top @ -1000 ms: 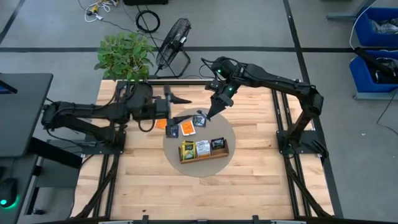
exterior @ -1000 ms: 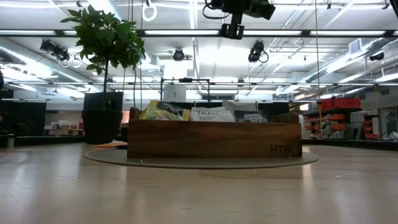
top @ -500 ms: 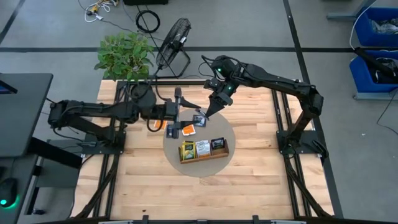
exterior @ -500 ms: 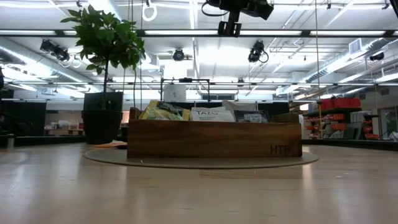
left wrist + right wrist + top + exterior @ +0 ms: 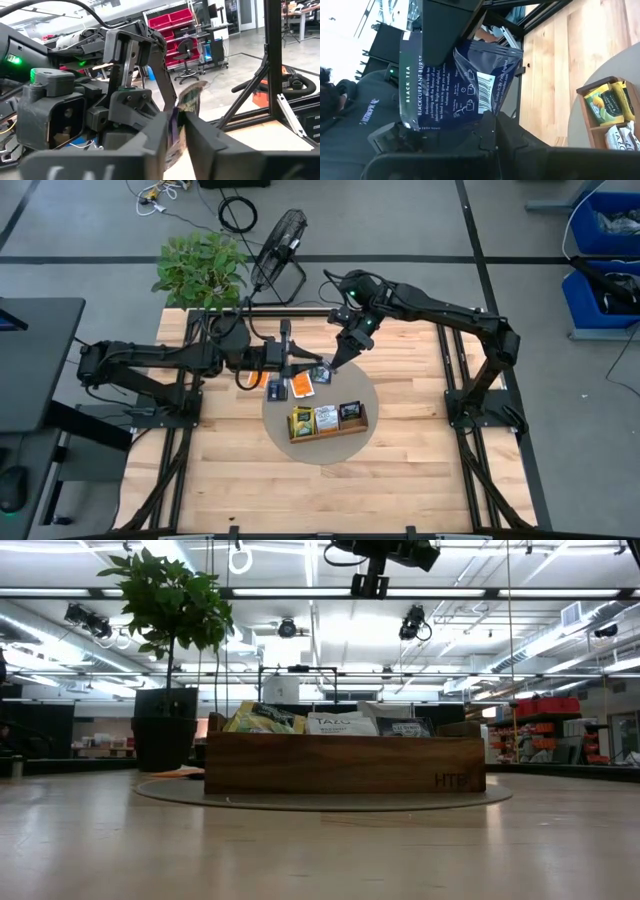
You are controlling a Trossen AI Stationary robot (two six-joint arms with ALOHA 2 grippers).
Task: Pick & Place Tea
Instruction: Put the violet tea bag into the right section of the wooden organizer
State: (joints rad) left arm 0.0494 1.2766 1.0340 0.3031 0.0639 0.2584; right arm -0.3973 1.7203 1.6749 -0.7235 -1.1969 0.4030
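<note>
Fingers of the right gripper [image 5: 490, 116] pinched tight on a dark blue tea packet [image 5: 457, 85], label "black tea" legible, held in the air over the far edge of the round mat [image 5: 370, 395]. Left gripper [image 5: 176, 122] reaching in from the opposite side; its fingers [image 5: 202, 137] closed in on the same packet's edge, seen end-on as a thin strip between them. In the high view the two grippers meet tip to tip above the mat, left gripper [image 5: 305, 363], right gripper [image 5: 335, 364].

Below them, loose packets on the mat: one orange [image 5: 299, 387], two dark [image 5: 276, 390]. Wooden tray [image 5: 328, 432] at the mat's near side, holding yellow, white and dark packets, upright in its compartments.
</note>
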